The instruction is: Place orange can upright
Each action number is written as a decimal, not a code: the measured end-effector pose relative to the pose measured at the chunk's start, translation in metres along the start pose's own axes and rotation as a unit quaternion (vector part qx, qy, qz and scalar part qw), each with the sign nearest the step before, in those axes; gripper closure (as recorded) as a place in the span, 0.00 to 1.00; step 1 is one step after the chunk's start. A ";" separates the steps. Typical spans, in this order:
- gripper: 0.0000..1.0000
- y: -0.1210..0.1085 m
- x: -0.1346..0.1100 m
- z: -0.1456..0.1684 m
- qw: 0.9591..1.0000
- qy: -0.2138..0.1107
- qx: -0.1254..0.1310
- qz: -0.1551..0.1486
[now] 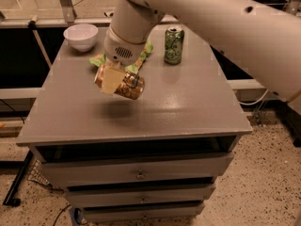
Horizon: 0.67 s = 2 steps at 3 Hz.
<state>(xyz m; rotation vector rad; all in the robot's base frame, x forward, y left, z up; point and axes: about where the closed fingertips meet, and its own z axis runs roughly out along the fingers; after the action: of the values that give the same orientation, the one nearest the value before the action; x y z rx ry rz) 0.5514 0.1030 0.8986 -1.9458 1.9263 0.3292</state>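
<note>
Above the table (188, 112), your gripper (116, 81) clamps the orange can (128, 85) sideways; released tilted, it could roll toward the green can (174, 44) at two o'clock.

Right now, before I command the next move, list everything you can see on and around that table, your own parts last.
orange can: one, orange-gold, on its side in the gripper, clear of the tabletop.
green can: one, green, upright at the back of the table.
bowl: one, white, back left corner of the table.
packet: one, green, at the back, mostly hidden behind the arm.
table: one, grey, centre of view.
drawers: three, grey, in the table's front.
arm: one, white, reaching in from the upper right.
gripper: one, pale, shut on the orange can above the table's left half.
</note>
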 end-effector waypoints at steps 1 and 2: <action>1.00 0.000 -0.002 -0.004 0.995 -0.095 0.000 -0.030; 1.00 -0.004 -0.002 -0.012 0.981 -0.188 0.011 -0.047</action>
<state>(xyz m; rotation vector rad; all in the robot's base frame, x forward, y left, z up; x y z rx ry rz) 0.5542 0.1002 0.9105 -1.7990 1.5833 0.5987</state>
